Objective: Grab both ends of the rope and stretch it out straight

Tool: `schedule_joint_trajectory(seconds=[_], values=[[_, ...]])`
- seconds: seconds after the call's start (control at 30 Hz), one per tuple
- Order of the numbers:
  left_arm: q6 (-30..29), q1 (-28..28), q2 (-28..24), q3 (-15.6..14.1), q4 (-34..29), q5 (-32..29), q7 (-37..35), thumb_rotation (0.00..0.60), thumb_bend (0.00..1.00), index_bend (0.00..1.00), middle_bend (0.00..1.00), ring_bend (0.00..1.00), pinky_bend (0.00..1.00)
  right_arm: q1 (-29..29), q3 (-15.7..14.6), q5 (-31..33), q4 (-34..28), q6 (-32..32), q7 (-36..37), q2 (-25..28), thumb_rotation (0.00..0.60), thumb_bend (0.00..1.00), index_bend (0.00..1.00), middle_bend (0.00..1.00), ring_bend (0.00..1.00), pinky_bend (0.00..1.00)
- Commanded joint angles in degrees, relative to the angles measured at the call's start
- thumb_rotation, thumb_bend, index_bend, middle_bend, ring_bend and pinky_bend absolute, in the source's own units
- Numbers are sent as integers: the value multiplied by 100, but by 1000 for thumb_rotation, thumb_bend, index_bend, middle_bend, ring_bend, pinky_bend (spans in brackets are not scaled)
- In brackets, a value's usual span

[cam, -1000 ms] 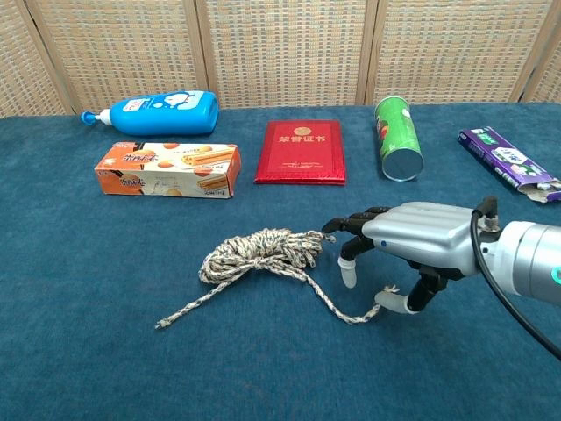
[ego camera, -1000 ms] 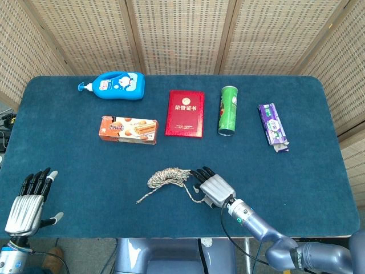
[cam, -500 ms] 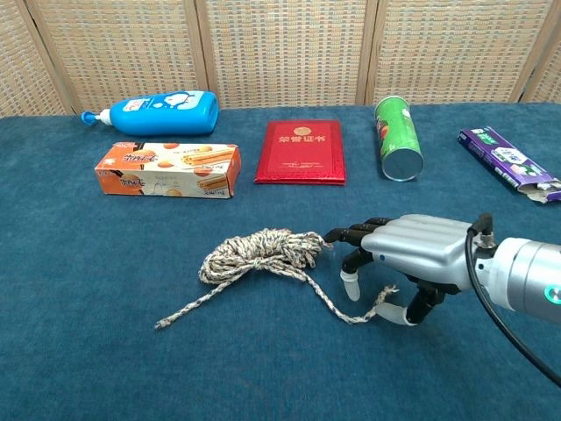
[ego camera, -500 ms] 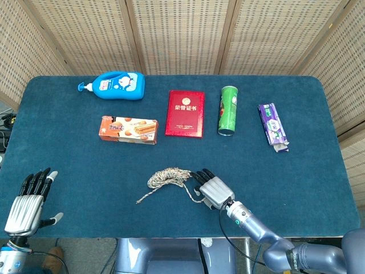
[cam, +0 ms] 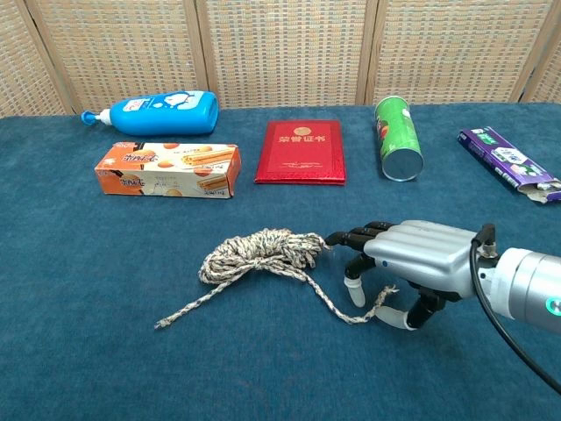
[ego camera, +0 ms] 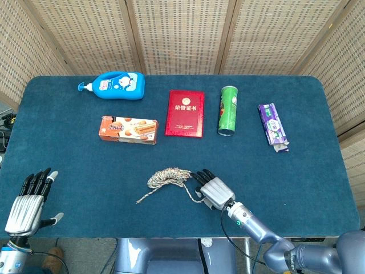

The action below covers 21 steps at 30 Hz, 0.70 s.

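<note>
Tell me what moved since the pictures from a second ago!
The right hand slid a little toward the robot and sank closer to the table, so its thumb now sits right by the near end of the rope. It has not gripped that end yet. The rope's coil and other end lie as before, and the left hand stayed open at the table's edge, holding nothing.
</note>
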State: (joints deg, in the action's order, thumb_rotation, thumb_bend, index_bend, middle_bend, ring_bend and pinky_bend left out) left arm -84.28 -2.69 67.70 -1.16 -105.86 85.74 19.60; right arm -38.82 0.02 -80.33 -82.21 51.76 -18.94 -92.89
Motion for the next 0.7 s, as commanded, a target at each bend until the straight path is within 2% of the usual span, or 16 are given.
schedule_joint_trajectory(seconds=[0.03, 0.7], values=[[5, 0, 2, -3, 0, -3, 2, 600, 24, 0, 0, 0, 0, 12, -25, -58, 61, 18, 51, -29, 600, 413, 461, 0, 0, 0], [24, -6, 33, -2, 3, -40, 74, 600, 24, 0, 0, 0, 0, 69, -71, -302, 401, 105, 312, -238, 600, 413, 517, 0, 0, 0]])
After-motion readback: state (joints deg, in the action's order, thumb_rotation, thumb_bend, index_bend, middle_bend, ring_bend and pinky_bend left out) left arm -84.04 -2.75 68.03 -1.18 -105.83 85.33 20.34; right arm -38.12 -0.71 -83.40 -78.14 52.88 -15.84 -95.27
